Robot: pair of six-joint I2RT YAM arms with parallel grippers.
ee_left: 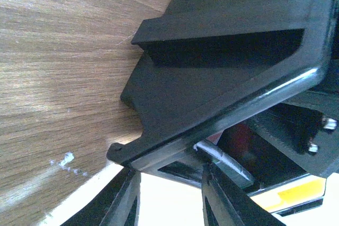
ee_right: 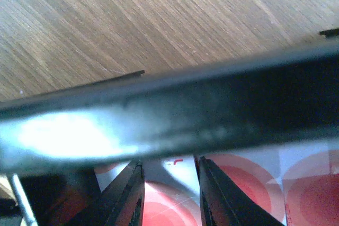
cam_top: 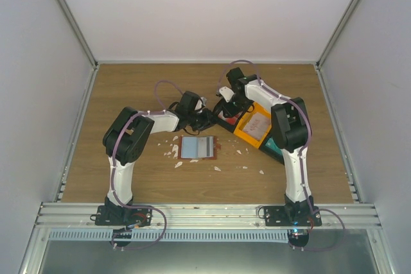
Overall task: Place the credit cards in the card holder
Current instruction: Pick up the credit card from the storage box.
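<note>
We see a wooden counter (cam_top: 128,94) with both arms bent toward its middle. The left gripper (cam_top: 207,120) sits at the left edge of the black bin (cam_top: 223,122). Its jaws stand apart at the rim, and we cannot tell whether they pinch it. The right gripper (cam_top: 225,96) hangs at the bin's far side, jaws narrowly apart above a red-and-white card (ee_right: 233,183). Their tips are hidden by the rim, so we cannot tell their grip. An orange bin (cam_top: 243,136) beside it holds a pale card (cam_top: 257,123). The holder (cam_top: 198,147) lies open and flat near the bins. White scraps (cam_top: 178,164) dot the counter around it.
</note>
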